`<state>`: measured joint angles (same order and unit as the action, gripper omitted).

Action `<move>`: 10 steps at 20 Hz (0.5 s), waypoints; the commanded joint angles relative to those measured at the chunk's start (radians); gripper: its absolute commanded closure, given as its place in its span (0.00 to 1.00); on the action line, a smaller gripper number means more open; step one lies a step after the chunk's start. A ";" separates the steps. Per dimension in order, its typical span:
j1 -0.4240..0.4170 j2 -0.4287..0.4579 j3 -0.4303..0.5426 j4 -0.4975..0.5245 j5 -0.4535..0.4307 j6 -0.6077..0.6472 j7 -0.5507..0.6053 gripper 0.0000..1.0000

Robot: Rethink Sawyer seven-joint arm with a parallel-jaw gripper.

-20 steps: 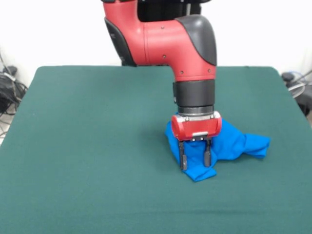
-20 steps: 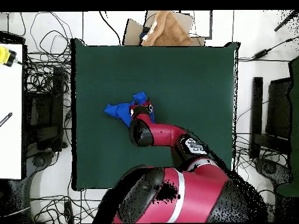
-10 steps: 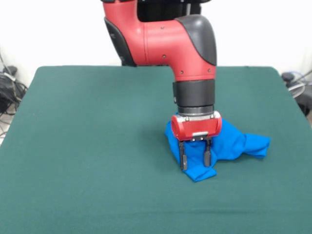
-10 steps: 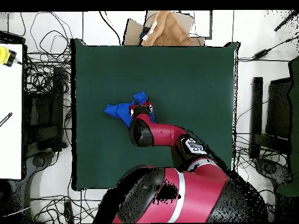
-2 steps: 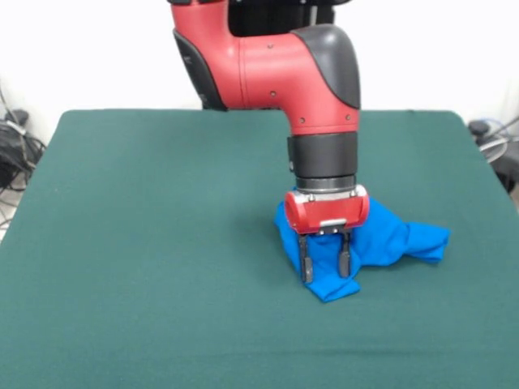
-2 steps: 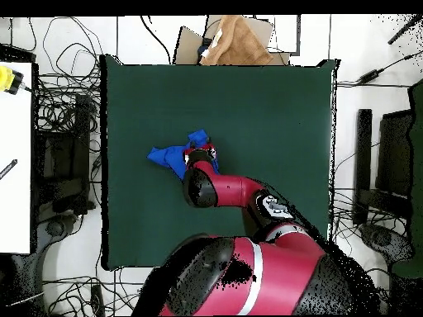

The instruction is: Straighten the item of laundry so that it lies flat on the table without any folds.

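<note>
Gripper [image 5: 324, 267] open, fingers straddling the shirt's [image 5: 381, 235] near corner at lower right; I'd pinch one layer only, then drag outward across desk [image 5: 146, 243].

Red arm [image 5: 268, 73] w/ black joint caps, black wrist collar, red gripper block (small silver plate).

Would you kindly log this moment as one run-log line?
tool: open, fingers down astride near fold | bright blue cloth T-shirt: crumpled, not flat | dark green felt table: shirt right of centre in front view
</note>
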<state>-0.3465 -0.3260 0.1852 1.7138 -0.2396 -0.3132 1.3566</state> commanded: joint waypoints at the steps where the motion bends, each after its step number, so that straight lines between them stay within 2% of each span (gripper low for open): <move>1: 0.016 0.095 0.065 -0.019 -0.005 0.119 0.161 1.00; 10: 0.008 0.081 0.064 -0.006 -0.002 0.140 0.157 1.00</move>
<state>-0.3420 -0.3233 0.1947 1.7139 -0.2390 -0.3138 1.3564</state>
